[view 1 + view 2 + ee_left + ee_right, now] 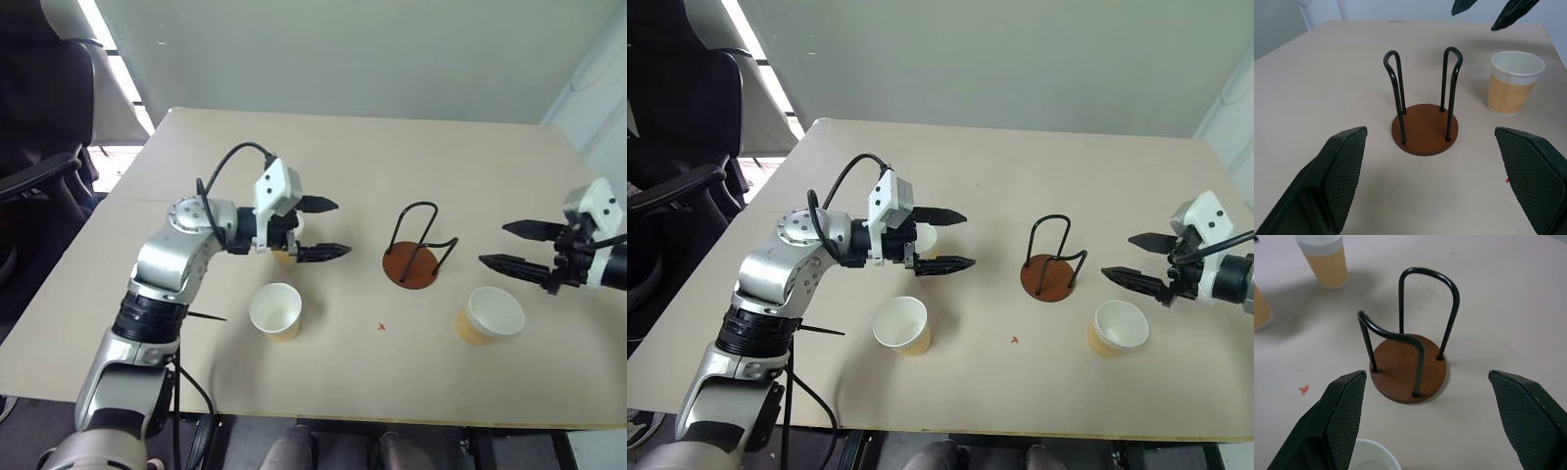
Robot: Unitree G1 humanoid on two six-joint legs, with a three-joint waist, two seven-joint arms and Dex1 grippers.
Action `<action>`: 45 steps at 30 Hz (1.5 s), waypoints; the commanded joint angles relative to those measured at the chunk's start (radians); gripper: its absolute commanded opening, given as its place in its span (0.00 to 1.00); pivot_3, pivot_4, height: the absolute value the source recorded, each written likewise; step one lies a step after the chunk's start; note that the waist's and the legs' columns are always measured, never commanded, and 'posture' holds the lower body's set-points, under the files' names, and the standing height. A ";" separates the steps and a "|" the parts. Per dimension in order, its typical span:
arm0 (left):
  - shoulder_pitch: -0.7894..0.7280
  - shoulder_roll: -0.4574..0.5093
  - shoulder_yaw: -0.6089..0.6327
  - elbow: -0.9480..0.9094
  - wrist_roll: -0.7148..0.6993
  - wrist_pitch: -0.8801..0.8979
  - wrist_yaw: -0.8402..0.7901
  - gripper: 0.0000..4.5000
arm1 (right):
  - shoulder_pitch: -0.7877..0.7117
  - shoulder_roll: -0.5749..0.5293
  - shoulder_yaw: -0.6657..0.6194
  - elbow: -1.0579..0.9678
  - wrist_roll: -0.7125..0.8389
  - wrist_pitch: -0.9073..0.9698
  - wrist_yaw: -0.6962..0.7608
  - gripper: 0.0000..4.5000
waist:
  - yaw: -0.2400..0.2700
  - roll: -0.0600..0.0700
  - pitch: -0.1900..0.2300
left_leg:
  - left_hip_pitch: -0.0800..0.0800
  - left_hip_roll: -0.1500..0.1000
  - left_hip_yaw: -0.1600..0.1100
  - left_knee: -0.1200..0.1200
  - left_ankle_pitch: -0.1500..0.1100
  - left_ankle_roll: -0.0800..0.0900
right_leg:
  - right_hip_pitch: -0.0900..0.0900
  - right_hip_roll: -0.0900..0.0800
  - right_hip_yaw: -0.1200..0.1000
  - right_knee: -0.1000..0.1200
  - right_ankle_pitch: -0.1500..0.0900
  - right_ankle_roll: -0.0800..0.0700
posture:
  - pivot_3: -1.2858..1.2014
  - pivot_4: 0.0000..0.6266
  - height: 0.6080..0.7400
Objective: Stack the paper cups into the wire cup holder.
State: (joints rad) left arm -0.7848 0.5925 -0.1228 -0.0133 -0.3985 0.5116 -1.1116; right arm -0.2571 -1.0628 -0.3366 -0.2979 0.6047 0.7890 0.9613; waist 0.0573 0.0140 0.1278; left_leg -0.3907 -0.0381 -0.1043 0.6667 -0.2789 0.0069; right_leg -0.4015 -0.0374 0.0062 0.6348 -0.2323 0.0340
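Paper cups (275, 310) stand upright on table (392, 157), one each side of empty wire cup holder (413, 257) at centre, third behind L gripper (323, 228); L & R gripper (519, 246) fingers spread, nothing held.

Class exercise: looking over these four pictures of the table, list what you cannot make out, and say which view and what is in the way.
- Third paper cup: head views, mostly hidden behind the left gripper; whether they touch is unclear.
- Right gripper: left eye view, its arm is cut off by the picture edge.
- Cup by the right gripper: right wrist view, cut off by the frame edge, rim only.
- Red mark on the table: too small to identify.
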 commanded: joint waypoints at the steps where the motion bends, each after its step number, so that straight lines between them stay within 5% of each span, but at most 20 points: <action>1: -0.030 0.012 0.031 -0.018 -0.011 -0.005 -0.003 0.99 | -0.036 -0.011 0.033 0.024 -0.031 -0.040 0.005 0.91 | 0.000 0.000 0.000 | 0.000 0.000 0.000 0.000 0.000 0.000 | 0.000 0.000 0.000 0.000 0.000 0.000 | 0.52 0.24 1.00; 12: -0.012 0.051 0.091 -0.123 -0.124 0.119 -0.008 0.99 | -0.154 0.034 0.204 0.162 -0.122 -0.134 0.040 0.91 | 0.000 0.000 0.000 | 0.000 0.000 0.001 0.001 0.000 0.001 | -0.001 0.000 0.001 0.001 0.000 0.000 | 0.52 0.24 1.00; 19: 0.033 0.176 0.112 -0.210 -0.244 0.247 -0.100 0.99 | -0.198 0.055 0.265 0.211 -0.162 -0.173 0.077 0.91 | -0.002 0.000 0.000 | 0.000 0.000 0.001 0.000 0.000 0.001 | -0.002 0.000 0.001 0.002 0.000 0.000 | 0.52 0.24 1.00; 25: 0.053 0.264 0.089 -0.205 -0.221 0.222 -0.161 0.99 | -0.258 0.104 0.296 0.241 -0.177 -0.173 0.082 0.91 | -0.002 0.000 0.000 | 0.000 0.000 0.001 0.001 0.000 0.001 | -0.002 0.000 0.001 0.002 0.000 0.000 | 0.52 0.24 1.00; 36: 0.061 0.269 0.087 -0.203 -0.196 0.205 -0.148 0.99 | -0.286 0.150 0.333 0.276 -0.213 -0.195 0.097 0.91 | -0.003 0.000 0.000 | -0.001 0.000 0.001 0.001 0.000 0.001 | -0.002 0.000 0.001 0.002 0.000 0.000 | 0.52 0.24 1.00; 39: 0.061 0.268 0.087 -0.205 -0.194 0.205 -0.145 1.00 | -0.287 0.157 0.343 0.280 -0.224 -0.203 0.095 0.78 | -0.003 0.000 0.000 | -0.001 0.000 0.001 0.001 0.000 0.001 | -0.002 0.000 0.001 0.002 0.000 0.000 | 0.52 0.24 1.00; 45: 0.055 0.267 0.085 -0.197 -0.188 0.202 -0.146 1.00 | -0.293 0.169 0.343 0.276 -0.232 -0.197 0.091 0.29 | -0.003 0.000 0.000 | -0.001 0.000 0.001 0.001 0.000 0.001 | -0.003 0.000 0.001 0.002 0.000 0.000 | 0.52 0.24 1.00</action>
State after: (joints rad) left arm -0.7218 0.8504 -0.0520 -0.1966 -0.5862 0.7266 -1.2589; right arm -0.5236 -0.8912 0.0185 -0.0061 0.3769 0.5988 1.0513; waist 0.0541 0.0140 0.1278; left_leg -0.3917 -0.0379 -0.1034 0.6678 -0.2785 0.0076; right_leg -0.4040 -0.0374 0.0073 0.6372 -0.2322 0.0342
